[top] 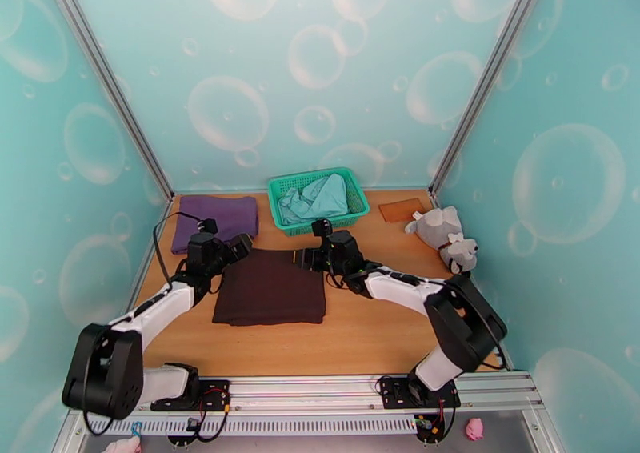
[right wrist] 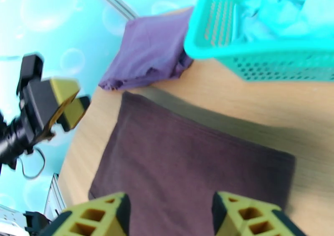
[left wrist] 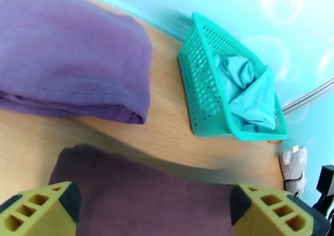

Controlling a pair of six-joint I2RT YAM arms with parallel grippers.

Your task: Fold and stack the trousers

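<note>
The trousers (top: 268,286) lie flat on the table as a folded dark brown rectangle, between the two arms. My left gripper (top: 240,247) hovers at their far left corner, wide open and holding nothing. Its wrist view has the yellow fingers (left wrist: 41,209) spread over the brown cloth (left wrist: 146,191). At the far right corner my right gripper (top: 308,259) is open too, fingers (right wrist: 104,216) apart above the trousers (right wrist: 188,161) and gripping nothing. The left gripper (right wrist: 62,103) also appears in the right wrist view, beyond the cloth's left edge.
A folded purple cloth (top: 218,218) lies at the back left, just behind the trousers. The green mesh basket (top: 352,206) with a pale teal garment (top: 316,196) stands at the back middle. A grey plush toy (top: 444,238) and a brown patch (top: 402,209) sit at the back right.
</note>
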